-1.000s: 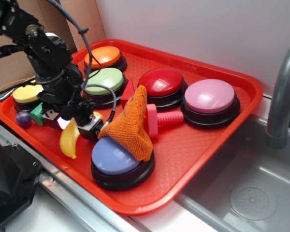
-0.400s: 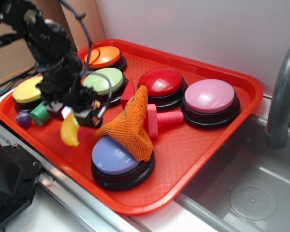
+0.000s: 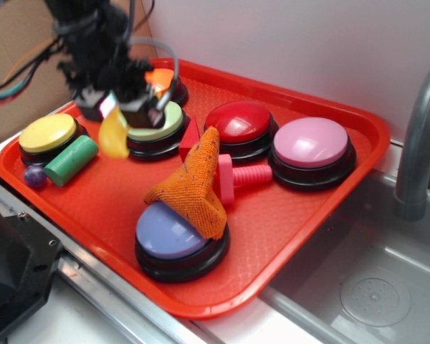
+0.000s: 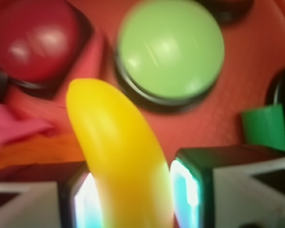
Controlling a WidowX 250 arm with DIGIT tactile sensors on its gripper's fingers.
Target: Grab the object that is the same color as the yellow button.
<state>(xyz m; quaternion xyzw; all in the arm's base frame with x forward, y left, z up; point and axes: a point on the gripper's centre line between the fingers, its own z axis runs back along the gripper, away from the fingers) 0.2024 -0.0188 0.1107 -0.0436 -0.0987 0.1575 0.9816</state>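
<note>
The yellow toy banana [image 3: 114, 135] hangs in the air above the red tray [image 3: 330, 215], held between the fingers of my gripper [image 3: 122, 112], which is shut on it. In the wrist view the banana [image 4: 118, 152] fills the gap between both pads, its tip pointing toward the red button. The yellow button [image 3: 47, 133] sits at the tray's left end, below and left of the gripper. Beside it lies the green cylinder [image 3: 72, 160].
On the tray stand an orange button [image 3: 165, 80], a light green button [image 3: 154, 123], a red button [image 3: 240, 123], a pink button [image 3: 312, 147] and a blue button [image 3: 173, 236] with an orange cloth [image 3: 193, 186] draped on it. A pink bolt [image 3: 240, 177], a purple ball [image 3: 34, 176] and a sink [image 3: 373, 287] are nearby.
My gripper has risen and moved back toward the far left, carrying the banana up off the tray floor. The green cylinder and yellow button are now uncovered.
</note>
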